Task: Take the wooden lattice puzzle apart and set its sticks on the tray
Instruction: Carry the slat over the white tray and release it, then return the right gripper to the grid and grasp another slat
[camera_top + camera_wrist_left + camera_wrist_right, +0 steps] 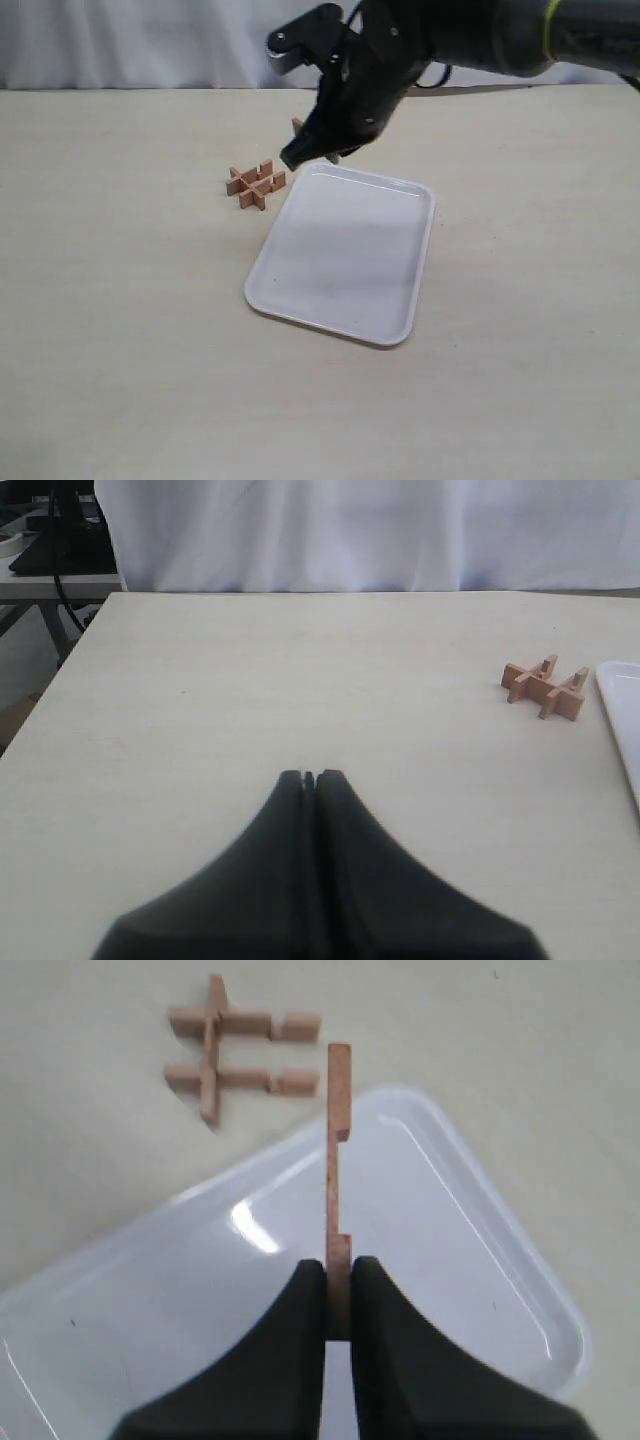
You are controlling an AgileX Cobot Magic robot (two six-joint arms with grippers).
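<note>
The wooden lattice puzzle lies on the table just left of the tray, now three interlocked sticks. My right gripper is shut on one notched stick, held above the tray's far left corner. In the exterior view that gripper hangs over the tray's corner, with the stick's end peeking out behind it. My left gripper is shut with nothing in it, held well above bare table, far from the puzzle.
A white curtain backs the table. The tray's edge shows at the side of the left wrist view. Dark equipment and cables sit beyond the table's far corner.
</note>
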